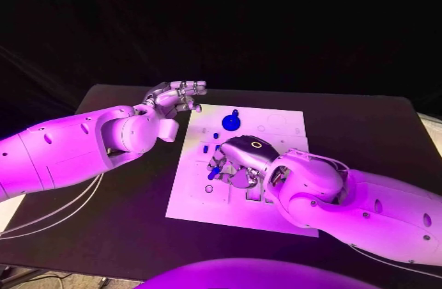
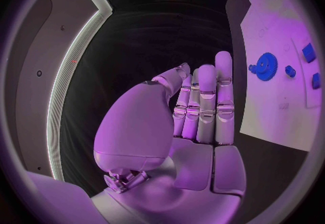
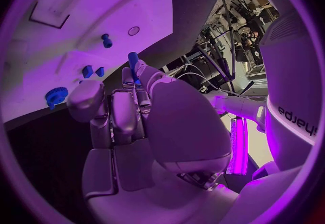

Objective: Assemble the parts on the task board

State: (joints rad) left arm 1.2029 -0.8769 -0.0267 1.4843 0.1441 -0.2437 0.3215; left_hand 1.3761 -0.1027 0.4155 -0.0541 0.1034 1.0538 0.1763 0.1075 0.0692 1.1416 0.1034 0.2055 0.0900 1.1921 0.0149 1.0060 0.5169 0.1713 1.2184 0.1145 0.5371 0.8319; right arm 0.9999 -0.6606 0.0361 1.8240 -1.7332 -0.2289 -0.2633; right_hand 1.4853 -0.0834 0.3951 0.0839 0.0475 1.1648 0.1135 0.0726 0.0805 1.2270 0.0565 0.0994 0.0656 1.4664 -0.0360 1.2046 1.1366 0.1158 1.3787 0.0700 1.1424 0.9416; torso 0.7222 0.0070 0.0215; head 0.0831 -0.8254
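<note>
Right hand (image 1: 244,161) over the white board (image 1: 276,126) pinches a blue peg (image 3: 132,59) in its fingers, could slip or jam if tilted; left hand (image 1: 175,97) released, idle.

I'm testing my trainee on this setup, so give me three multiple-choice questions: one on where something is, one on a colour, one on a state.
1. Where is the gear?
A. On the task board, beyond the right hand
B. On the bare table
C. In the left hand

2. What colour are the parts?
A. Yellow
B. Blue
C. Red

3. What is the right hand doing?
A. Lying flat on the bare table
B. Gripping the gear
C. Pinching a small peg

Key:
1 A: the gear lies on the task board, past the right hand.
2 B: the gear and the small pieces look blue.
3 C: the peg stands between its fingertips.
</note>
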